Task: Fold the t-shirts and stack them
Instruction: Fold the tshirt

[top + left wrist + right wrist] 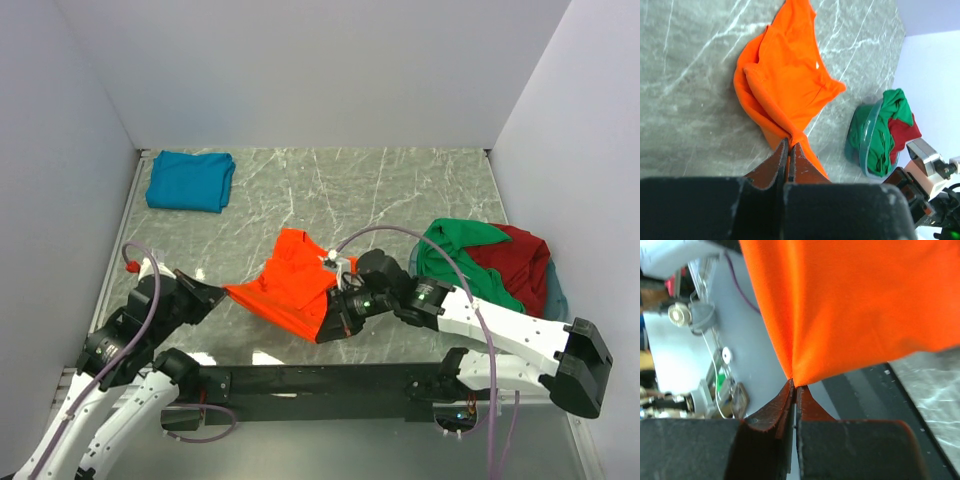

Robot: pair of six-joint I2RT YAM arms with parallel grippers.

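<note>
The orange t-shirt lies crumpled at the middle front of the table. My left gripper is shut on its left corner; the left wrist view shows the jaws pinching the orange cloth. My right gripper is shut on its near right edge, with orange cloth hanging from the jaw tips. A teal blue t-shirt lies folded at the back left. The green t-shirt and the dark red t-shirt are heaped in the basket at right.
The grey-blue basket stands at the right edge, its rim also showing in the left wrist view. White walls close in the table on three sides. The black arm mounting bar runs along the near edge.
</note>
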